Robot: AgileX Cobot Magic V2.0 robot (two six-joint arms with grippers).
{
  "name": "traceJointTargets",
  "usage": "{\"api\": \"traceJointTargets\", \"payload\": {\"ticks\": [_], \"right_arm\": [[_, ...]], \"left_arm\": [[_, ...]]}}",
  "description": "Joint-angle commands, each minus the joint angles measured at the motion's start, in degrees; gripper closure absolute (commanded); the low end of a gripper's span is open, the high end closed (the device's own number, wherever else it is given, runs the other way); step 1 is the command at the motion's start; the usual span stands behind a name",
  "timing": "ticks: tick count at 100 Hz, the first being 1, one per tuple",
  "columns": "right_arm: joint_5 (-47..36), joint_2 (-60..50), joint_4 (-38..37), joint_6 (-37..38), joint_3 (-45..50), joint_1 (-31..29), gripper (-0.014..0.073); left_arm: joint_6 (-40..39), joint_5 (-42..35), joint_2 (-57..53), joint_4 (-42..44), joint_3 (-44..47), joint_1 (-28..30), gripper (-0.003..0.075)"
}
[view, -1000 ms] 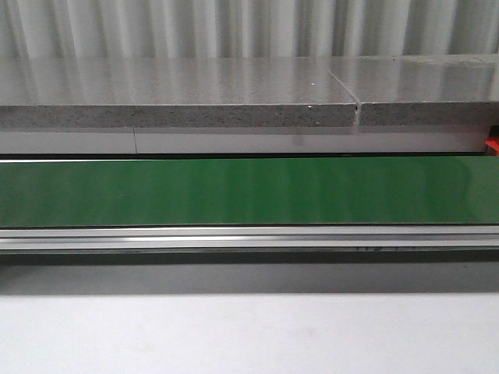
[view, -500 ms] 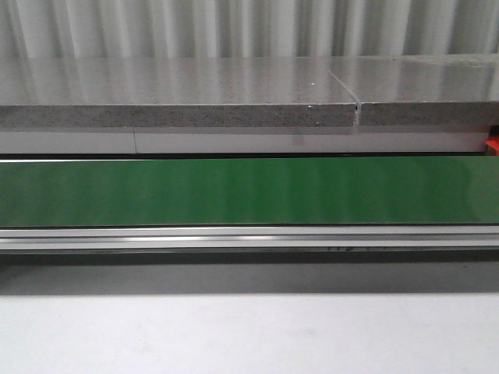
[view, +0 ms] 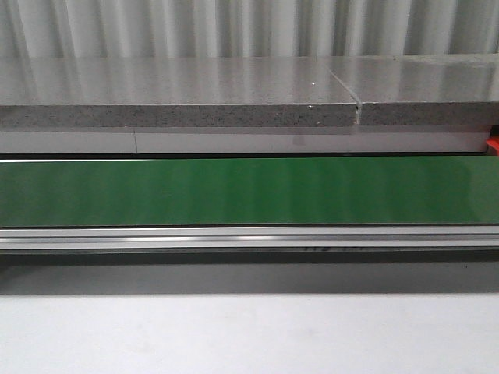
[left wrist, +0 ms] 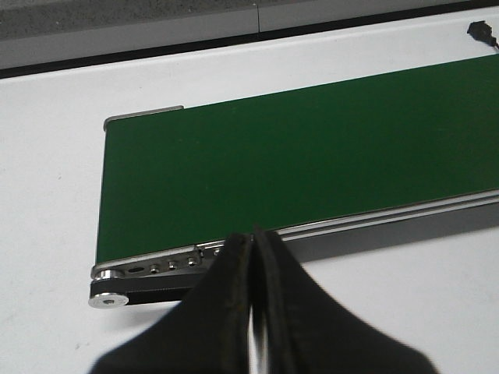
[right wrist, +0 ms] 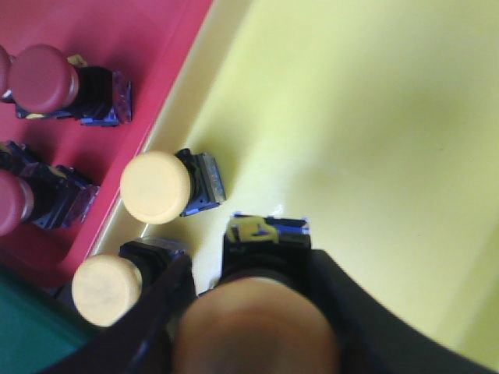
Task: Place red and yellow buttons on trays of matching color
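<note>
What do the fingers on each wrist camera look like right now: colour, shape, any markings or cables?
Both pairs are matte black. The left fingers are broad at the base, tapering to narrow tips. The right fingers look smooth, curved and blurred. No markings or cables show on either.

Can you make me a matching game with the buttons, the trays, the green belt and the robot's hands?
Things:
1. Yellow mushroom-head button with black base in the right gripper
2. Dark red mushroom-head button
3. Long green conveyor belt
4. Left gripper

Matches:
A. lying on the red plastic tray
B. bare, nothing on it
C. black fingers shut, holding nothing
D. held over the yellow plastic tray

Pairs: 1-D, 2-A, 3-B, 4-C
</note>
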Motion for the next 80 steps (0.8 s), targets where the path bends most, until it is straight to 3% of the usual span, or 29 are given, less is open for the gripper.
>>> {"api": "traceJointTargets", "payload": {"ticks": [1, 37, 61, 80], "right_arm": [[-4.6, -0.1, 0.2, 0.2, -0.4, -0.1, 0.0465], [-7.3, 7.0, 0.2, -0.1, -0.1, 0.0, 0.0455], [-6.8, 9.6, 0.2, -0.2, -0.1, 0.0, 0.0276], [-6.8, 10.2, 0.2, -1.2, -0.1, 0.0, 0.0232]], "left_arm": [[-0.3, -3.9, 0.1, -0.6, -1.5, -0.5, 0.0741], [-0.3, -3.9, 0.1, -0.6, -1.5, -0.5, 0.0741], [-0.3, -3.9, 0.1, -0.6, -1.5, -0.5, 0.0741], [-0.3, -3.9, 0.1, -0.6, -1.5, -0.5, 0.0741]]}}
